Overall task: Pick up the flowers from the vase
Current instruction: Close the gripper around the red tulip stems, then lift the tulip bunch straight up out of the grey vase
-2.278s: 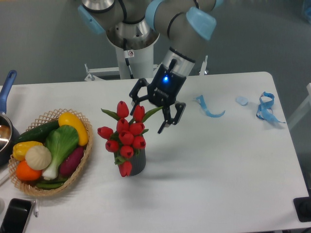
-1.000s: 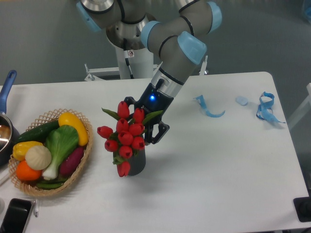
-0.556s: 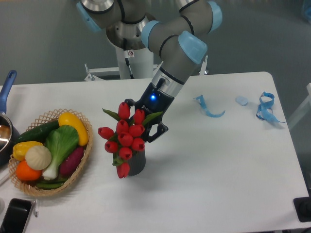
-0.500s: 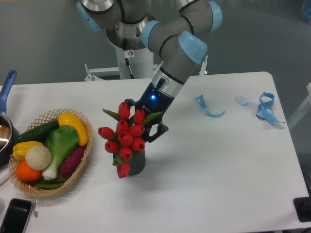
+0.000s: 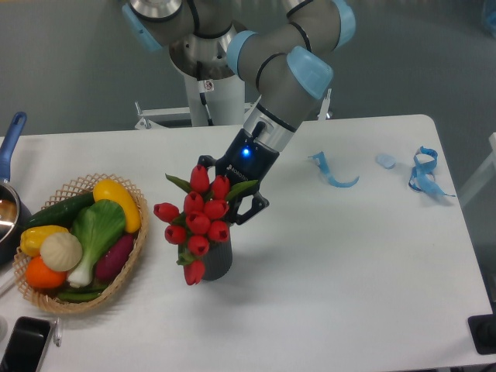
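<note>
flowers (image 5: 198, 225): smooth red tulip buds, green leaves, stems in vase | vase (image 5: 218, 262): short dark ribbed cylinder on white counter (image 5: 349, 271) | claw (image 5: 229, 198): black, behind the bunch, grip state cannot be told | wicker basket (image 5: 132, 248): woven, left of vase

Red tulip flowers (image 5: 198, 221) with green leaves stand in the vase (image 5: 219, 260). It is short, dark grey, upright before me.
</note>
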Motion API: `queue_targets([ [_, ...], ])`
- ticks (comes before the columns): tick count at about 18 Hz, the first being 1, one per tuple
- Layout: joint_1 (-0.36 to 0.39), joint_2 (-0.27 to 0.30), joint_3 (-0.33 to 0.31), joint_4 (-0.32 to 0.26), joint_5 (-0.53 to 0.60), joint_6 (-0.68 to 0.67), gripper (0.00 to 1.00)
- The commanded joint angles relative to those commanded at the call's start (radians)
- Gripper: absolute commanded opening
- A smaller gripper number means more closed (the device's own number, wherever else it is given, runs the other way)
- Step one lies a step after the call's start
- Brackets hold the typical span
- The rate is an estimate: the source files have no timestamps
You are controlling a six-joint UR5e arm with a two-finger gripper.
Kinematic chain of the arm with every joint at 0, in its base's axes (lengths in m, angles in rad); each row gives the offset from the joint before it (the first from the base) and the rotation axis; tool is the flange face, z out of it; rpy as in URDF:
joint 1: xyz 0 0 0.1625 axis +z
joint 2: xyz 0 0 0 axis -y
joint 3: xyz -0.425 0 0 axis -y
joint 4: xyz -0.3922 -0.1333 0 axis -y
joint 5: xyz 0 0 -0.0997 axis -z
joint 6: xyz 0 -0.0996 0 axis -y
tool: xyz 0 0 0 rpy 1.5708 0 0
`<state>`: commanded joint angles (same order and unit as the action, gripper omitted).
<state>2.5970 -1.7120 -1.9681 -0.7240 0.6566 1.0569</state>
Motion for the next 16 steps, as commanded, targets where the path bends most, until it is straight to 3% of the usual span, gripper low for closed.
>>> queue_targets([
  [8, 0.015, 0.034, -0.002, -0.002, -0.012, -0.023, 0.47],
  [12, 0.05, 0.054, 0.009, -0.002, -0.095, -0.067, 0.46],
  [16, 0.06, 0.068, 0.032, 0.0, -0.109, -0.13, 0.44],
])
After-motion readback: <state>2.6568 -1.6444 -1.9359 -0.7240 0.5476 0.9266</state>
